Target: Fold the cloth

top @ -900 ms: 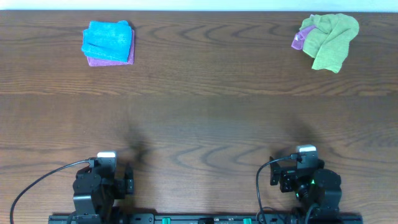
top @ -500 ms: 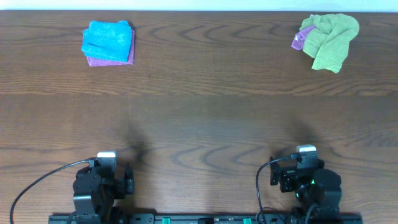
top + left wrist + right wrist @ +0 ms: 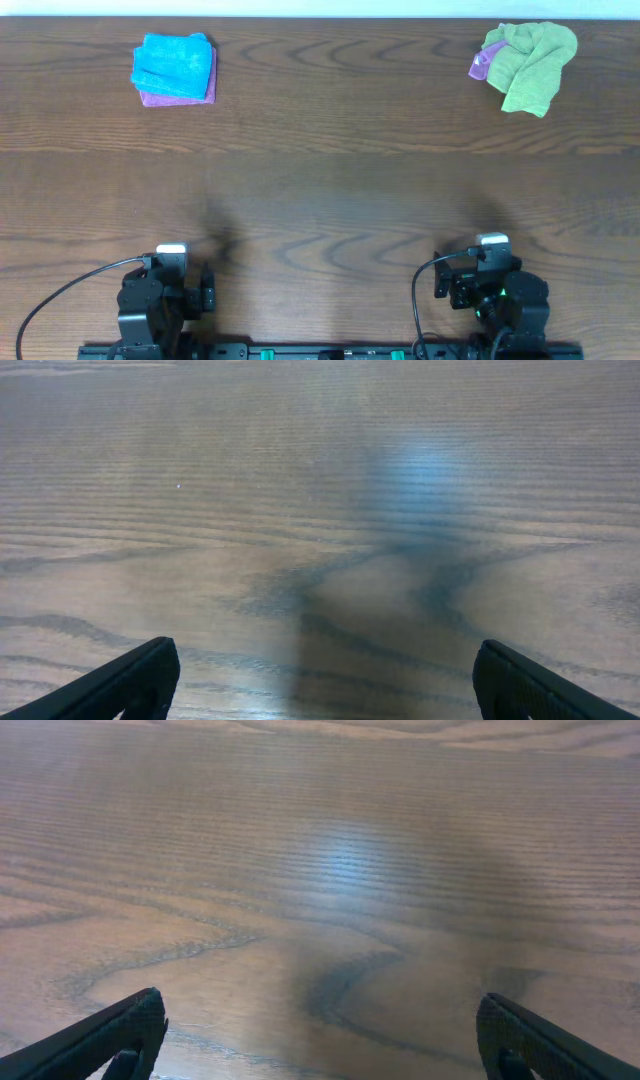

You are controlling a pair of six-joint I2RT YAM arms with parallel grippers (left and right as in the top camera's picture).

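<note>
On the table (image 3: pixel 320 190), at its far right corner, the cloth (image 3: pixel 535 60) lies crumpled, overlapping a purple cloth (image 3: pixel 479 67). Far left, a blue cloth (image 3: pixel 172 60) lies on a second purple cloth (image 3: pixel 165 98). The left gripper (image 3: pixel 325 682) and right gripper (image 3: pixel 320 1035) sit at the near edge, well apart from the cloth, jaws spread, empty.

— Where are we?
— We think we are in a robot lab. We see a wooden table (image 3: pixel 320 190) with two robot arms, the left arm (image 3: pixel 150 300) and the right arm (image 3: pixel 500 295), fixed to a black rail (image 3: pixel 300 353) at its near edge.
— What else tells us?
— A black cable (image 3: pixel 88 273) loops from the left arm, and the left gripper (image 3: pixel 325 665) and right gripper (image 3: pixel 320 1015) have black fingers.
</note>
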